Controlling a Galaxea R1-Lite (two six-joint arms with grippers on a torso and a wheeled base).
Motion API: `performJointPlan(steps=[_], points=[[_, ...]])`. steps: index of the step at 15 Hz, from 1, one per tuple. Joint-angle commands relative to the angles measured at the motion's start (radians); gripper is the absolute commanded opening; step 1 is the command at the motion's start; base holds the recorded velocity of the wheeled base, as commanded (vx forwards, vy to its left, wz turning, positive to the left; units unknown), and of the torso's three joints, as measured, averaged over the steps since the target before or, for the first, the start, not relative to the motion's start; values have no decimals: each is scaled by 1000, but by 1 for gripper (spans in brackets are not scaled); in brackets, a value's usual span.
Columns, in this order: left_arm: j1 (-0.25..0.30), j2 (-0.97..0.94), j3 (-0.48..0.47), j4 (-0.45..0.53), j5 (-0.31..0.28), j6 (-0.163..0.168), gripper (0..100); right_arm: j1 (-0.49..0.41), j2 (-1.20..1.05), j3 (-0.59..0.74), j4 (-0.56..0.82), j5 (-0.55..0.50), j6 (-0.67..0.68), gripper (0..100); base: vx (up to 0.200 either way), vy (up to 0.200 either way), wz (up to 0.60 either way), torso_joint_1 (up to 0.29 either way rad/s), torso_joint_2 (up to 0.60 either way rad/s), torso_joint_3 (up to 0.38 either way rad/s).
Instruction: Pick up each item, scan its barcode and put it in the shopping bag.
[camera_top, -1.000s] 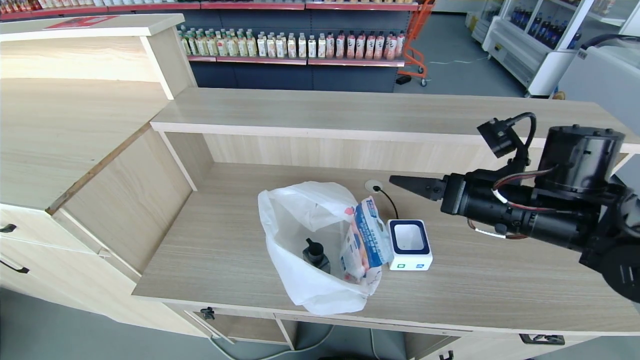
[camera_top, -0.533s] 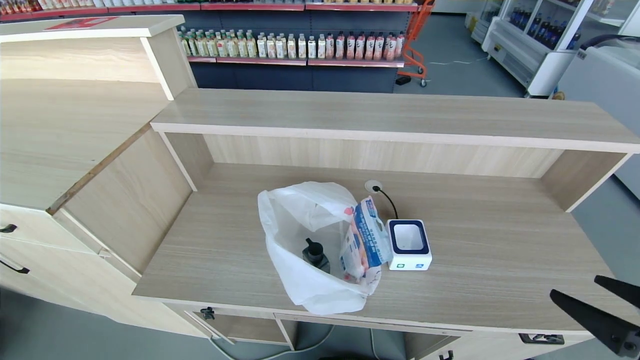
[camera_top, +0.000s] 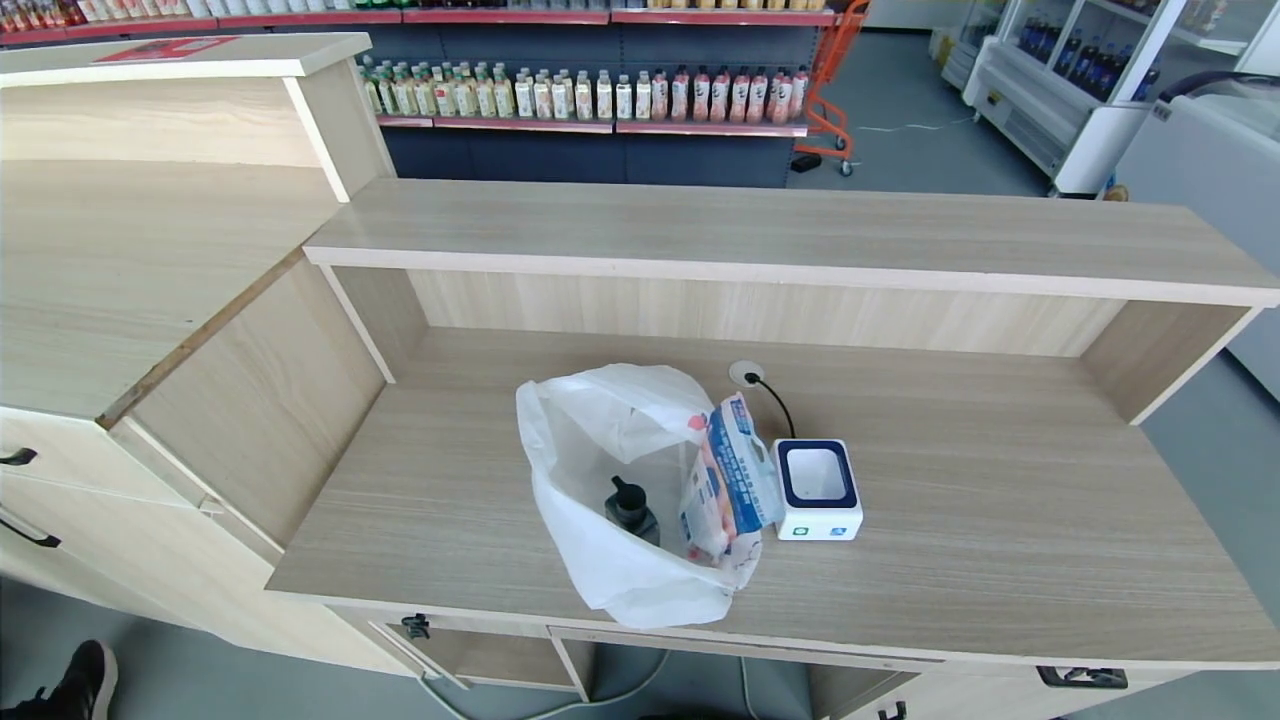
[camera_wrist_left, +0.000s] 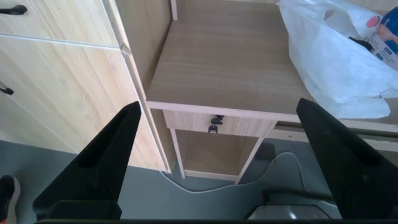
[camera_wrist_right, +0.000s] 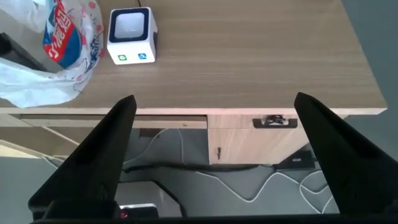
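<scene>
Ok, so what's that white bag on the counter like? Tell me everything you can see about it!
The shopping bag is thin, crinkly white plastic, a bit see-through. It sits slumped on the wooden counter near the front edge, with its mouth open upward. Inside are a dark bottle with a pump top and a blue-and-pink packet, which leans at the side next to the white scanner. Nothing is holding the bag.

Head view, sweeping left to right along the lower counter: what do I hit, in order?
shopping bag → black pump bottle inside it → blue-and-pink packet → white scanner
</scene>
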Motion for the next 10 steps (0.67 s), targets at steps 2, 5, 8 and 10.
performJointPlan(steps=[2,5,8,10], points=[[0,0,0,0,0,0,100,-6,-73,5,0,0,-9,100,0,0,0,0,0,0],[0,0,0,0,0,0,100,-6,-73,5,1,0,-21,100,0,0,0,0,0,0],[0,0,0,0,0,-3,100,-6,-73,5,0,1,-21,100,0,0,0,0,0,0],[0,0,0,0,0,3,100,-6,-73,5,0,1,-22,100,0,0,0,0,0,0]])
